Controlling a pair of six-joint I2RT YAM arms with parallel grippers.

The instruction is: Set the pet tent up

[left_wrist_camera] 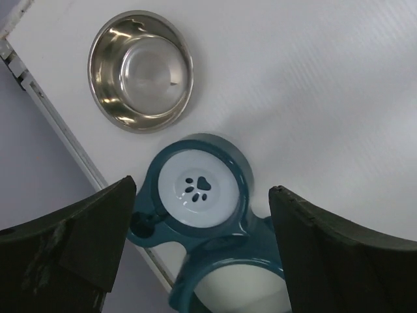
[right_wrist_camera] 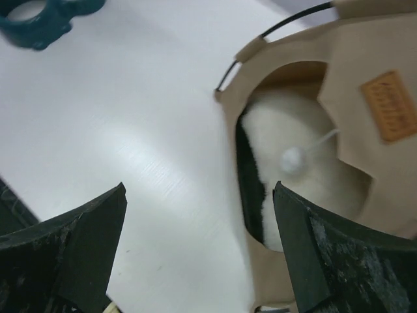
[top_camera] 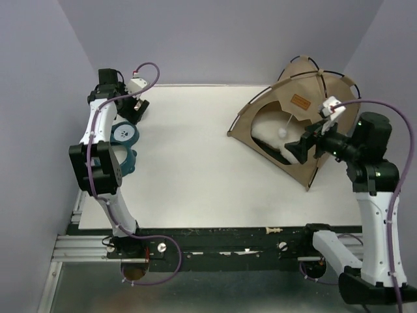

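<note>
**Tent up, jaws wide**

Spread wide and empty at the right gripper (right_wrist_camera: 200, 215). Just ahead, toward its right finger: pet tent (right_wrist_camera: 345, 65) upright on the table (right_wrist_camera: 130, 117), pom-pom (right_wrist_camera: 291, 158) hanging in its doorway. Equally spread and empty at the left gripper (left_wrist_camera: 202, 189); directly below, teal bowl stand (left_wrist_camera: 238, 228); beyond, steel bowl (left_wrist_camera: 140, 72).

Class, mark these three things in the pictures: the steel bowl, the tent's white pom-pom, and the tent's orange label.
steel bowl (left_wrist_camera: 141, 70), left wrist view, its inner bottom.
white pom-pom (right_wrist_camera: 292, 158), right wrist view, middle of the ball.
orange label (right_wrist_camera: 391, 105), right wrist view, centre of the patch.
</note>
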